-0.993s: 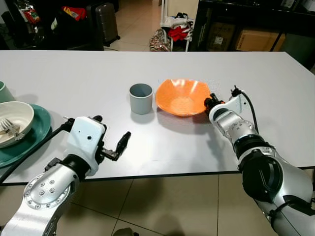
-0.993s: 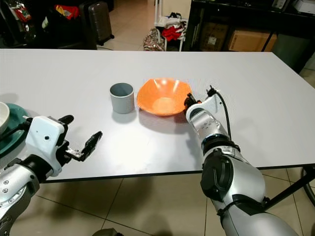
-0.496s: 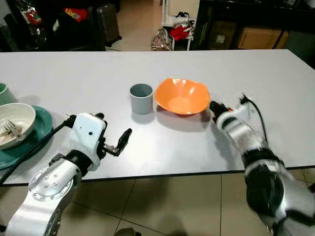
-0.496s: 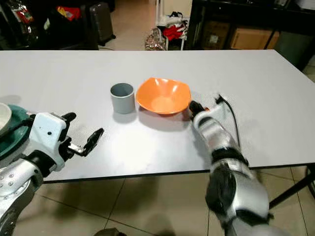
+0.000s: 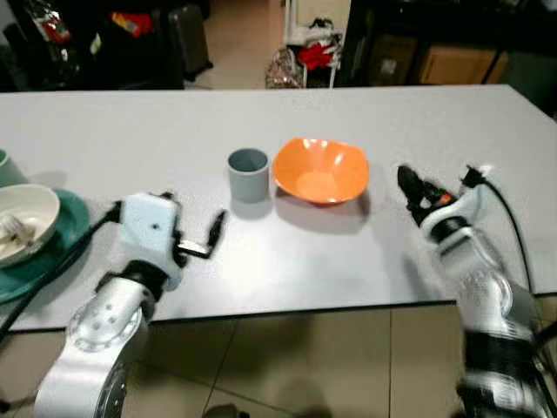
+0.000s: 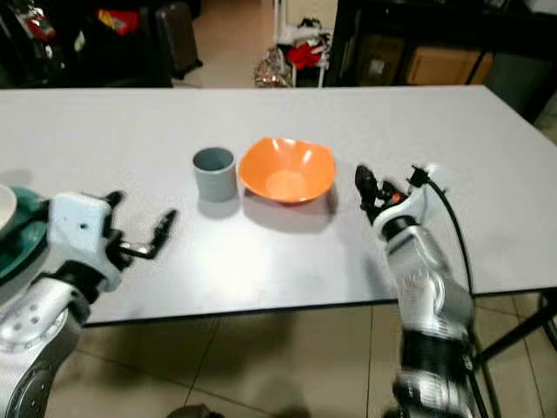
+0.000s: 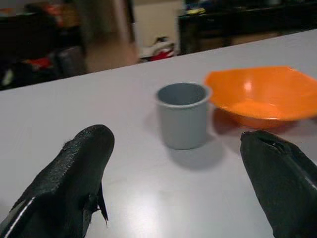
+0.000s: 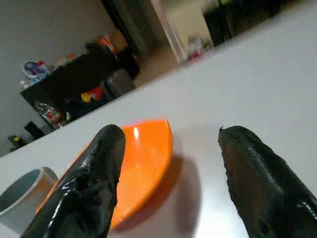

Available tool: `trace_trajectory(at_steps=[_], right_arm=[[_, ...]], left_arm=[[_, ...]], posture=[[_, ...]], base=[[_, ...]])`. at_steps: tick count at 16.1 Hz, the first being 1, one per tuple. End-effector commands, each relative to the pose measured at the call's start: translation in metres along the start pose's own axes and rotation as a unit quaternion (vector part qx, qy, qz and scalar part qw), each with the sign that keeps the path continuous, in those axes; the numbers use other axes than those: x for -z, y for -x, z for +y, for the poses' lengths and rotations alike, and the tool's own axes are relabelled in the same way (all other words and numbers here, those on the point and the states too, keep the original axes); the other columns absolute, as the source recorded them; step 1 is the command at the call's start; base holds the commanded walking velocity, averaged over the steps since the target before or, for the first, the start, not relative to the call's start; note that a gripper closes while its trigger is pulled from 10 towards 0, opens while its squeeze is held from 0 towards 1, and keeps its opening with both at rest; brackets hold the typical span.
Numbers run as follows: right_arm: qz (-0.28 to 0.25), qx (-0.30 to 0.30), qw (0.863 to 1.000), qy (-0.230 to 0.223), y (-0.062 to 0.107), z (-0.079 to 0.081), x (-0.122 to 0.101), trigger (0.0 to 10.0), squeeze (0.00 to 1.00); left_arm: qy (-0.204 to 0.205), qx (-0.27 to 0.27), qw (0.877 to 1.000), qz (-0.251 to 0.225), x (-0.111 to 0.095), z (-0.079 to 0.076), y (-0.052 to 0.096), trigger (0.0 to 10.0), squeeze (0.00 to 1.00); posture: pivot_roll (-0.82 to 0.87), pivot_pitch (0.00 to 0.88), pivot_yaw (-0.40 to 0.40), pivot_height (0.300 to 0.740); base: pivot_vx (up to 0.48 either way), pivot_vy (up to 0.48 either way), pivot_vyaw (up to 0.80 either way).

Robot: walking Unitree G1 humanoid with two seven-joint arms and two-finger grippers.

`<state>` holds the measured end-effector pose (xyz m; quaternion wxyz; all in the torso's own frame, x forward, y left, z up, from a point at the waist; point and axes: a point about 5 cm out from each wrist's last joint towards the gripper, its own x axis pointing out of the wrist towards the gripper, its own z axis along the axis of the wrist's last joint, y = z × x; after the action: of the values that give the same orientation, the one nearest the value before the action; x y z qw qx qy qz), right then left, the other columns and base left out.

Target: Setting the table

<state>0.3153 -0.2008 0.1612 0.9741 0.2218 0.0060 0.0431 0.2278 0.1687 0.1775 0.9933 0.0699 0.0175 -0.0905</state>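
Leftmost, well to the left of the grey cup (image 5: 249, 174), a round teal plate (image 5: 61, 239) sits at the edge of the white table (image 5: 287, 252); a smooth cream bowl (image 5: 24, 219) rests on it, with what looks like a fork lying inside, though blur hides the detail. The left hand (image 5: 211, 238) hovers over the table's near part, nearer the robot than the cup, its two black fingers spread apart and holding nothing. The cup itself is a plain, matte cylinder standing upright at mid-table, and nothing can be made out inside it. Just right of the cup, close beside it, sits the orange bowl (image 5: 320, 170), glossy, shallow and softly squared at the rim, with no contents visible. Right of the orange bowl, apart from it, the right hand (image 6: 366, 190) hangs above the table with its fingers parted, gripping nothing.
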Motion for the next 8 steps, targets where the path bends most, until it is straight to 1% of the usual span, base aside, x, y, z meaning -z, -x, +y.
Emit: trace_trajectory(at_steps=[1, 2, 4, 5, 6, 8], right_arm=[[-0.012, -0.023, 0.999, 0.038, 0.006, 0.015, -0.010, 10.0, 1.00], [-0.005, -0.063, 0.995, 0.078, 0.025, 0.038, -0.009, 10.0, 1.00], [0.008, -0.095, 0.992, 0.086, 0.038, 0.051, -0.002, 10.0, 1.00], [0.024, -0.102, 0.990, 0.094, 0.054, 0.058, 0.011, 10.0, 1.00], [0.026, -0.103, 0.990, 0.096, 0.058, 0.060, 0.014, 10.0, 1.00], [0.036, -0.116, 0.987, 0.109, 0.069, 0.068, 0.020, 10.0, 1.00]], left_arm=[[-0.004, -0.018, 1.000, 0.003, 0.002, 0.004, 0.003, 10.0, 0.00], [-0.002, -0.028, 1.000, 0.006, 0.003, 0.002, 0.010, 10.0, 0.00], [-0.007, -0.033, 0.999, 0.000, 0.001, 0.000, 0.011, 10.0, 0.00], [-0.005, -0.027, 1.000, -0.014, -0.004, -0.004, 0.008, 10.0, 0.00], [-0.002, -0.025, 1.000, -0.016, -0.005, -0.005, 0.007, 10.0, 0.00], [0.004, -0.011, 1.000, -0.020, -0.006, -0.009, 0.002, 10.0, 0.00]], posture=[[0.04, 0.000, 0.014, 0.740], [0.03, 0.000, 0.019, 0.740], [0.02, 0.000, 0.027, 0.740], [0.00, 0.000, 0.045, 0.740], [0.00, 0.000, 0.045, 0.740], [-0.03, 0.000, 0.078, 0.740]], base=[[0.000, 0.000, 0.00], [0.000, 0.000, 0.00], [0.000, 0.000, 0.00], [0.000, 0.000, 0.00], [0.000, 0.000, 0.00], [0.000, 0.000, 0.00]])
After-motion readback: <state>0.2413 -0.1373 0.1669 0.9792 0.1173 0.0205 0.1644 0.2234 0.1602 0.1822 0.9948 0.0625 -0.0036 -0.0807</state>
